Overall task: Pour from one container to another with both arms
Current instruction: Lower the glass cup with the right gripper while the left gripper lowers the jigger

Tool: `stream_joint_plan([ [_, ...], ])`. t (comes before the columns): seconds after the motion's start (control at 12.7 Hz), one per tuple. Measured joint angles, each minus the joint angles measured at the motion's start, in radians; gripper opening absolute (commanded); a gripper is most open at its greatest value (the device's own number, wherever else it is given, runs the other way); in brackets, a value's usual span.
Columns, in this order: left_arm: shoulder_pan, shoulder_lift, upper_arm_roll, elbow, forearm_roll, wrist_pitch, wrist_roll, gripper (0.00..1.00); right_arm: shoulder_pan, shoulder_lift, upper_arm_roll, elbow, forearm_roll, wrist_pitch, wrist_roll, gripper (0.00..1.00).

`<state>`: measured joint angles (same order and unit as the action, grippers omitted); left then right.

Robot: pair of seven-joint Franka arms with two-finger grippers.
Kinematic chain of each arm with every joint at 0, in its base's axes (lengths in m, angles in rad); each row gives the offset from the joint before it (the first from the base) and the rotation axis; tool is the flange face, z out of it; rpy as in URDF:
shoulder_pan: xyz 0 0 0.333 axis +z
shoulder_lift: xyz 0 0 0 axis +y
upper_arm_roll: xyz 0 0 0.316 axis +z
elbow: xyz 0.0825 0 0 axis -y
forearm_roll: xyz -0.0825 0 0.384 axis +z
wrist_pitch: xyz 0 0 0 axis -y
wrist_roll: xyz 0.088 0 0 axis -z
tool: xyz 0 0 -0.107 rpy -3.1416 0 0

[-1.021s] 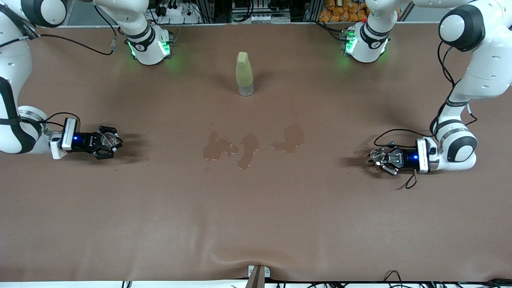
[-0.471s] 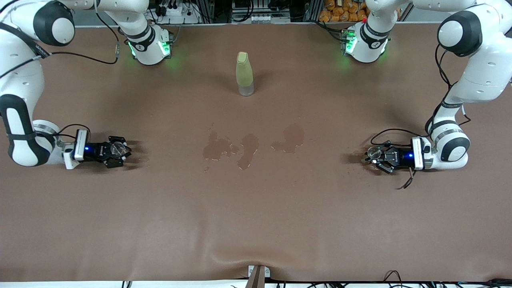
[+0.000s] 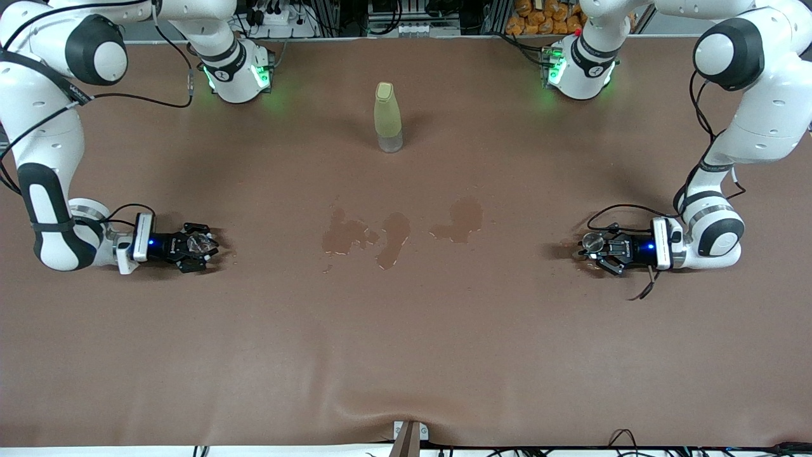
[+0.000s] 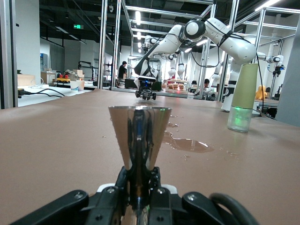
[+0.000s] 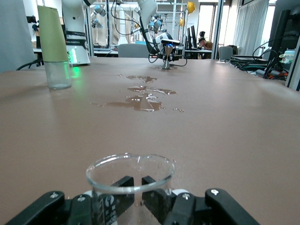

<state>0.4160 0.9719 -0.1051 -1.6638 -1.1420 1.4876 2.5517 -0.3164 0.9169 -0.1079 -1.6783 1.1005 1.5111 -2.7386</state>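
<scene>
Brown covering spreads over the whole table [image 3: 406,355], darkened at its middle by a cluster of wet patches [image 3: 393,233]. At twelve o'clock from those patches, farther from the front camera, stands a pale yellow-green bottle [image 3: 387,117], upright, capped, with a clear base; what it holds I cannot tell.

Out at nine o'clock from the patches, toward the right arm's end of the table, the right gripper [image 3: 202,244] sits low at the table, jaws pinching a clear beaker [image 3: 198,241]. In the right wrist view the beaker's round rim stands upright just ahead of the black fingers [image 5: 161,199], and the glass looks empty.

At three o'clock from the patches, toward the left arm's end, the left gripper [image 3: 593,245] is also down at the table, jaws clamped on a small shiny conical cup [image 3: 594,241]. In the left wrist view the cup stands upright, narrow foot gripped between the fingers [image 4: 154,180], wide mouth uppermost; its contents are hidden.

The two vessels are well apart, with the wet patches between them.
</scene>
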Motion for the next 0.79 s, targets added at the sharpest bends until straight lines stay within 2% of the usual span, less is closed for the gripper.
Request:
stream_joint_plan([
  [0.08,0.0,0.0,0.0,0.0,0.0,0.0,0.0,0.37,0.0,0.002,0.0,0.0,0.0,0.011,-0.001,0.0],
  [0.16,0.0,0.0,0.0,0.0,0.0,0.0,0.0,0.37,0.0,0.004,0.0,0.0,0.0,0.017,-0.001,0.07],
  [0.24,0.0,0.0,-0.001,0.001,0.0,-0.002,0.0,0.38,0.0,0.005,0.0,0.0,0.0,0.019,-0.001,0.32],
  [0.31,0.0,0.0,-0.002,0.001,0.0,-0.003,0.0,0.49,0.0,0.006,0.0,0.0,0.0,0.019,0.0,0.51],
  [0.39,0.0,0.0,-0.002,0.001,0.0,-0.003,0.0,0.76,0.0,0.006,0.0,0.0,0.0,0.019,0.005,0.71],
  [0.47,0.0,0.0,-0.002,0.002,0.0,-0.004,0.0,1.0,0.0,0.006,-0.001,0.0,0.0,0.019,0.019,0.85],
  [0.63,0.002,0.0,-0.003,0.003,0.0,-0.005,-0.002,1.0,0.001,0.006,-0.013,0.001,-0.001,0.019,0.036,0.86],
  [0.79,0.004,-0.001,-0.003,0.007,0.0,-0.006,-0.007,1.0,0.0,0.004,-0.043,0.006,-0.003,0.016,0.036,0.93],
])
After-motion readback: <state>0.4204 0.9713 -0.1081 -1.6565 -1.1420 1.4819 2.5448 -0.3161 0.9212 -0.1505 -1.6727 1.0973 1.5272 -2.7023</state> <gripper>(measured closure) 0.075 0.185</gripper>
